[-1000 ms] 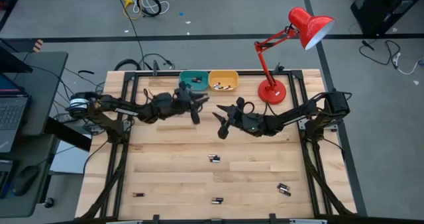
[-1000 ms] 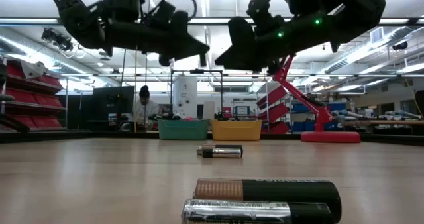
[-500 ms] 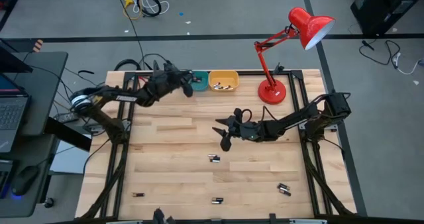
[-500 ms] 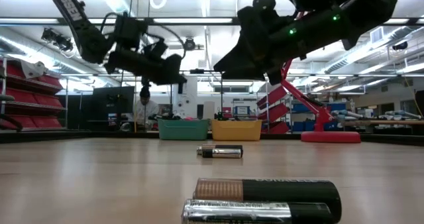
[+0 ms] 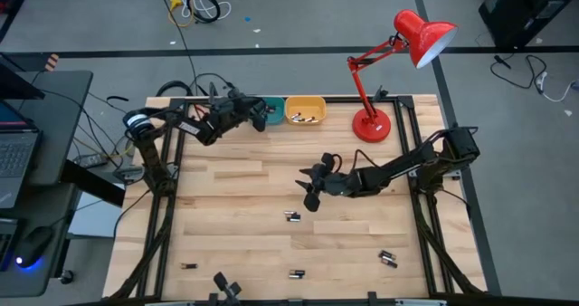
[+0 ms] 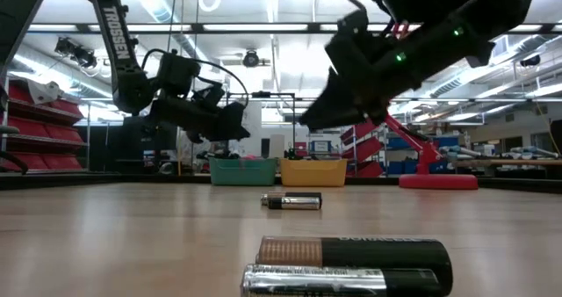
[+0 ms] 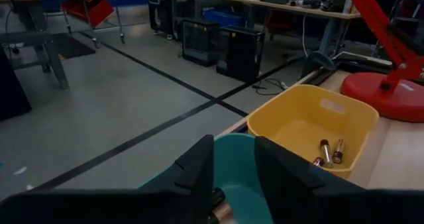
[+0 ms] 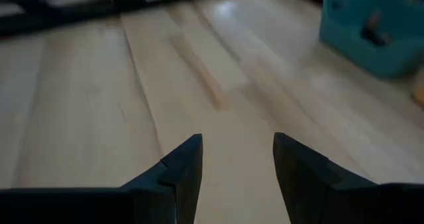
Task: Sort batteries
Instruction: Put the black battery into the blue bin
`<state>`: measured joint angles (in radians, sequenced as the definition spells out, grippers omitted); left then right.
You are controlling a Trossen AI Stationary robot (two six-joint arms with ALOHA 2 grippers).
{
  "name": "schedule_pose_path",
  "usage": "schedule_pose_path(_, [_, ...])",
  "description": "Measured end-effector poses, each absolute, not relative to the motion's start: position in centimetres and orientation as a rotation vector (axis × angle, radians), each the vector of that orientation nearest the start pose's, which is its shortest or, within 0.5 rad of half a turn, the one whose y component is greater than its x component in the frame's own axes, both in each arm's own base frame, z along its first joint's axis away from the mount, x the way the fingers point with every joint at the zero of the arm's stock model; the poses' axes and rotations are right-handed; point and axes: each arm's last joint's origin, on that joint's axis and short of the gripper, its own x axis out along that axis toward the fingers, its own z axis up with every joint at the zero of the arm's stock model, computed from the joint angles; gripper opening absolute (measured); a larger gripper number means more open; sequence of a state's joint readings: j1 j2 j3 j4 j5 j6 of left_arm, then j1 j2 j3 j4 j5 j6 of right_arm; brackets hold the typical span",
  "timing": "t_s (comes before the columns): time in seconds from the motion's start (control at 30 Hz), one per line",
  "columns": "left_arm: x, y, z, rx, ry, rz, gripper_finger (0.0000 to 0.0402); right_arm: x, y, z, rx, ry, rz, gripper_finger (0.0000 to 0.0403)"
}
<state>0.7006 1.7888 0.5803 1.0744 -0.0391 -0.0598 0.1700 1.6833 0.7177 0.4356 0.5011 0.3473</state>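
Observation:
Several batteries lie on the wooden table: two in the middle (image 5: pixel 292 216) (image 6: pixel 291 201), two near the near edge (image 5: pixel 296 273), a pair at the right (image 5: pixel 387 258), one at the near left (image 5: pixel 188 265). My right gripper (image 5: pixel 310 197) (image 8: pixel 237 161) hangs open above the table, just to the far right of the middle batteries. My left gripper (image 5: pixel 258 118) (image 7: pixel 234 148) is open over the teal bin (image 5: pixel 263 108) (image 7: pixel 238 177). A dark battery with a copper end (image 7: pixel 218 207) shows low in the gap beside one finger; whether it touches, I cannot tell.
The yellow bin (image 5: pixel 305 109) (image 7: pixel 311 121) stands next to the teal one at the far edge, with batteries in it (image 7: pixel 329 151). A red desk lamp stands on its base (image 5: pixel 371 123) at the far right. Two batteries lie close to the low camera (image 6: pixel 351 253).
My left gripper has swung from the table's far middle to the far edge and has stayed over the teal bin. My right gripper has moved toward the near edge and come down toward the batteries in the table's middle.

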Motion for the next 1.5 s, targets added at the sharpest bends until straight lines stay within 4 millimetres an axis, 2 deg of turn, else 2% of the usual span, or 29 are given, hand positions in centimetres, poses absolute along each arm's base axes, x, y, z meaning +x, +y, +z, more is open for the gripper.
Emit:
schedule_pose_path(0.27, [24.0,20.5,14.2,-0.175,0.075,0.727,0.0188,30.7,5.7,14.1,0.168,0.554,-0.376,0.0170])
schedule_pose_path(0.4, [24.4,19.8,16.1,-0.240,-0.079,0.513,0.0192,29.5,6.5,13.3,0.127,0.711,-0.311,0.0170])
schedule_pose_path(0.5, [25.1,18.3,18.3,-0.236,-0.222,0.279,0.0192,27.9,6.5,13.3,0.161,0.863,-0.319,0.0170])
schedule_pose_path(0.6, [25.8,16.3,19.8,-0.217,-0.266,0.152,0.0192,26.2,6.5,13.7,0.237,1.004,-0.317,0.0170])
schedule_pose_path(0.77, [27.6,12.6,20.4,-0.120,-0.257,0.030,0.0192,23.6,7.8,15.1,0.330,1.153,-0.266,0.0170])
schedule_pose_path(0.9, [28.8,9.4,20.6,-0.061,-0.274,-0.063,0.0192,21.1,8.7,15.9,0.349,1.276,-0.300,0.0170])
schedule_pose_path(1.1, [29.9,6.0,20.2,-0.041,-0.233,-0.088,0.0192,18.7,11.0,16.4,0.465,1.399,-0.276,0.0169])
schedule_pose_path(1.27, [30.5,3.5,19.4,0.061,-0.162,-0.104,0.0192,17.5,13.2,16.4,0.578,1.452,-0.282,0.0167])
schedule_pose_path(1.5, [30.7,1.6,19.3,0.072,-0.155,-0.073,0.0192,15.6,15.4,16.3,0.647,1.504,-0.315,0.0163])
